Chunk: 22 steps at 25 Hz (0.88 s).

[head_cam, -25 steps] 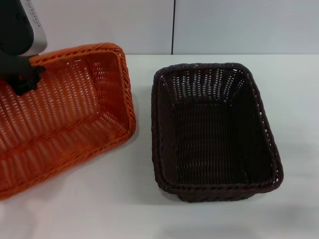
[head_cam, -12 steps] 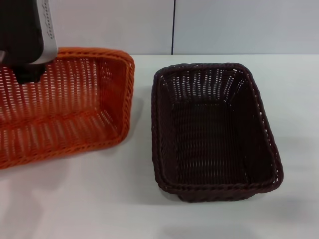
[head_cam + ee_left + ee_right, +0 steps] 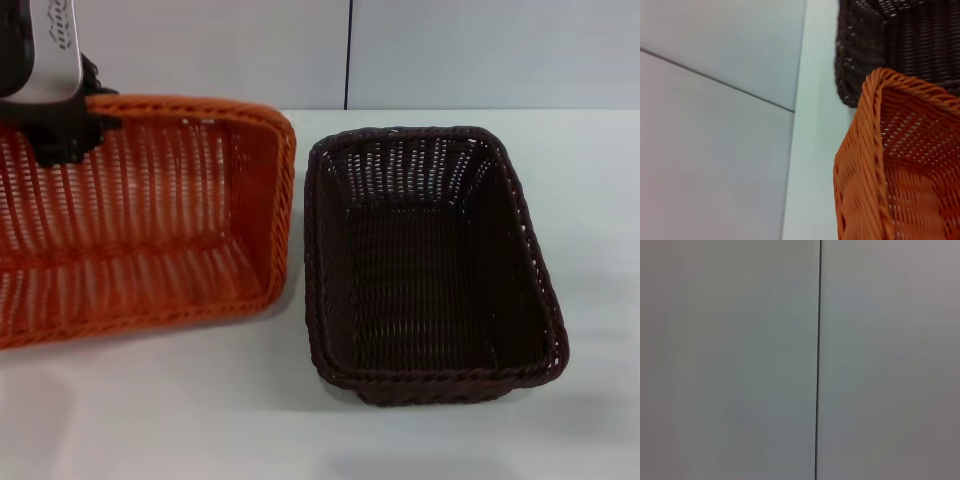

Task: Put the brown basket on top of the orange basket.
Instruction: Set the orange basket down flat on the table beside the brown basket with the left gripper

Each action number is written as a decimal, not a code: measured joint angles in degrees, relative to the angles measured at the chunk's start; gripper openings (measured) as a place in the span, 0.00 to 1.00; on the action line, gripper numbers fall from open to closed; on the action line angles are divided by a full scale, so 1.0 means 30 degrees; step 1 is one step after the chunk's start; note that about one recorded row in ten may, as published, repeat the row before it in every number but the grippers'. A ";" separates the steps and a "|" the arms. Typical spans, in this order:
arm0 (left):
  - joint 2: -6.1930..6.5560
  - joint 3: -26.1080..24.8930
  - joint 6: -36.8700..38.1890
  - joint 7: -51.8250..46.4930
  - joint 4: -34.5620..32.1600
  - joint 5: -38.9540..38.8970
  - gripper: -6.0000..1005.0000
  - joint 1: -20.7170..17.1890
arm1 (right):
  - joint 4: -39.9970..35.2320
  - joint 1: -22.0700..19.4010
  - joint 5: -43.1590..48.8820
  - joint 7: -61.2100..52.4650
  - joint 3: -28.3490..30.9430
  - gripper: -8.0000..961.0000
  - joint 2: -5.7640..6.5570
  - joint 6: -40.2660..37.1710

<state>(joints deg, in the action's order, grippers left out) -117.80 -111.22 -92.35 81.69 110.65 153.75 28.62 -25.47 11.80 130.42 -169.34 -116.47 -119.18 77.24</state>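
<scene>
The orange basket [image 3: 150, 230] is at the left of the head view, tilted with its opening toward me. My left gripper [image 3: 62, 135] is shut on its far braided rim and holds that side up. The basket's right end is close beside the brown basket [image 3: 430, 260], with a narrow gap between them. The brown basket sits flat and empty on the white table, right of centre. In the left wrist view a corner of the orange basket [image 3: 900, 165] fills the foreground, with the brown basket [image 3: 890, 45] beyond it. My right gripper is out of view.
The white table [image 3: 200, 410] runs in front of both baskets and to the right of the brown one. A pale wall with a dark vertical seam [image 3: 348, 55] stands right behind the table. The right wrist view shows only that wall [image 3: 740, 360].
My left gripper has carried the orange basket to the right, toward the brown basket, and turned it so its long side faces me. The brown basket has not moved.
</scene>
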 joint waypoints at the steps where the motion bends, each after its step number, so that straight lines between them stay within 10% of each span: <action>1: 0.0006 -0.0006 -0.0158 0.0074 -0.0008 -0.0013 0.17 0.0010 | 0.0000 0.0000 0.0000 0.0000 0.0000 0.65 0.0000 0.0000; 11: 0.0035 -0.0171 -0.1142 0.1106 -0.1393 -0.1631 0.17 0.0193 | 0.0084 0.0078 0.0000 0.0000 -0.0025 0.64 0.0031 -0.0203; 22: 0.0084 -0.0649 0.1743 0.1795 -0.9402 -0.1549 0.17 0.3166 | 0.0315 0.0112 0.0002 0.0000 -0.0101 0.64 0.0060 -0.0207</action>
<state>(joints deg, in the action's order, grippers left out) -117.55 -113.17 -87.12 87.07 82.44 149.10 38.12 -24.52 12.13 130.43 -169.34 -116.77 -119.00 76.62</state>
